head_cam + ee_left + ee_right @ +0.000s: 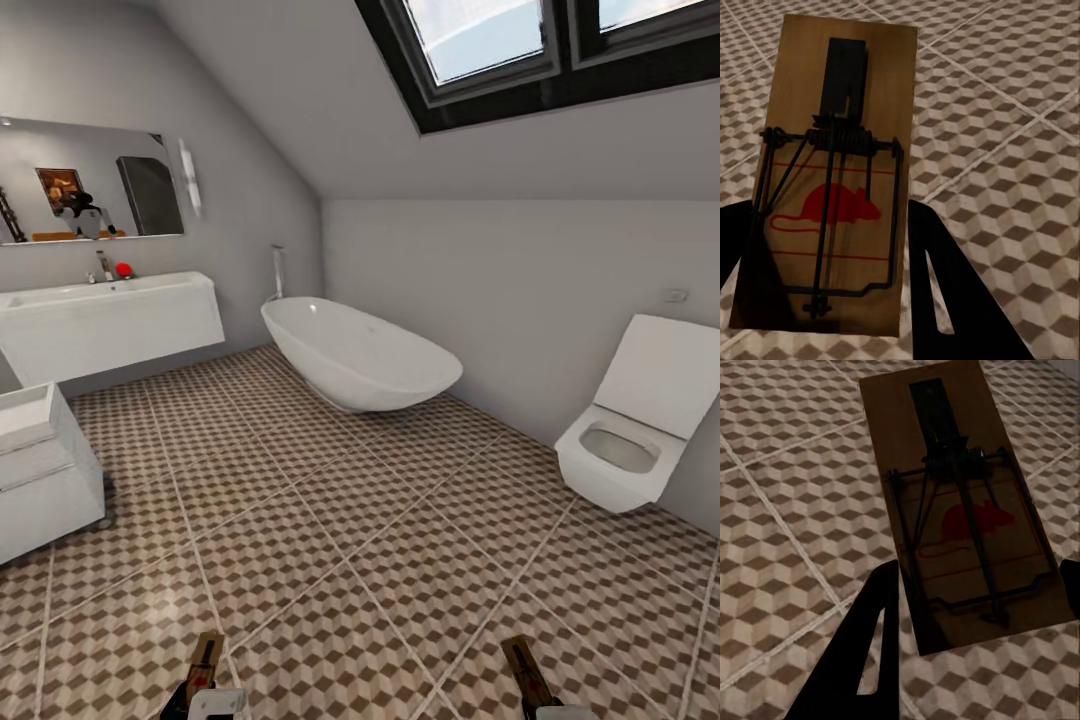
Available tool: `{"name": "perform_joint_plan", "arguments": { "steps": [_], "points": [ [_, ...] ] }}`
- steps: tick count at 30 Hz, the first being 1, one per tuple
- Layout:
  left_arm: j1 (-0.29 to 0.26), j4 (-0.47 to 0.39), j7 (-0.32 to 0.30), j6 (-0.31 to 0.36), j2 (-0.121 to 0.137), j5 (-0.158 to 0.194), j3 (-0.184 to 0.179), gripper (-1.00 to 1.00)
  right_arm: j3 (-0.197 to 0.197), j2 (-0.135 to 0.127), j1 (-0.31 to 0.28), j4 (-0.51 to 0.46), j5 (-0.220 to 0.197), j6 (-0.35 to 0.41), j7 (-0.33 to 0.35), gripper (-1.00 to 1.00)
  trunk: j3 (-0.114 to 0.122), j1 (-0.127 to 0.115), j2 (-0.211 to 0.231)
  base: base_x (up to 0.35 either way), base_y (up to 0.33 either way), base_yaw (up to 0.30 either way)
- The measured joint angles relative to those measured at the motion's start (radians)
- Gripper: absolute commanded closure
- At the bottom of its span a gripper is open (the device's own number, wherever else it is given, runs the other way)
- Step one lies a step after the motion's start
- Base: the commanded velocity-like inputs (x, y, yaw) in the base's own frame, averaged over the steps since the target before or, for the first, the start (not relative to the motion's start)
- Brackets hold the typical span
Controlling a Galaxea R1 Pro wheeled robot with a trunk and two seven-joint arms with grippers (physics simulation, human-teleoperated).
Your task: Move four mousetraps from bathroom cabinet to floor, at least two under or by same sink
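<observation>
The head view looks across the bathroom floor (330,560), its large tiles printed with a brown, beige and white cube pattern and divided by pale grout lines. At the bottom edge of that view, 2 mousetraps stick up, 1 in each gripper: the left mousetrap (204,662) in the left gripper (212,695) and the right mousetrap (527,672) in the right gripper (552,708). In the left wrist view the left mousetrap (832,180) is a brown wooden board with dark wire, a coil spring and a red mouse print, held above the tiles between the 2 dark fingers (945,300), which are closed on its long edges. In the right wrist view the right mousetrap (960,502) shows the same wire and red mouse, gripped the same way, with 1 dark finger (862,660) pressed to its side and the other just visible at the frame edge. Both boards hang above the floor, not touching it. On the left wall a white sink (105,320) sits on a boxy white unit beneath a mirror (90,180). A second white drawer unit (40,470) stands nearer on the left. A white oval bathtub (360,355) stands at the far wall and a white square toilet (630,430) is on the right, under a sloped ceiling with a dark-framed skylight (540,50).
</observation>
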Motion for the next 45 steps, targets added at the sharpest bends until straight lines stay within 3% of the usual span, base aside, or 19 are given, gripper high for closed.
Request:
{"name": "perform_joint_plan", "arguments": {
  "steps": [45],
  "points": [
    [0.0,0.0,0.0,0.0,0.0,0.0,0.0,1.0,0.0,0.0,0.0,0.0,0.001,0.001,0.0,1.0,0.0,0.0,0.0,0.332,0.0,0.283]
  ]
}}
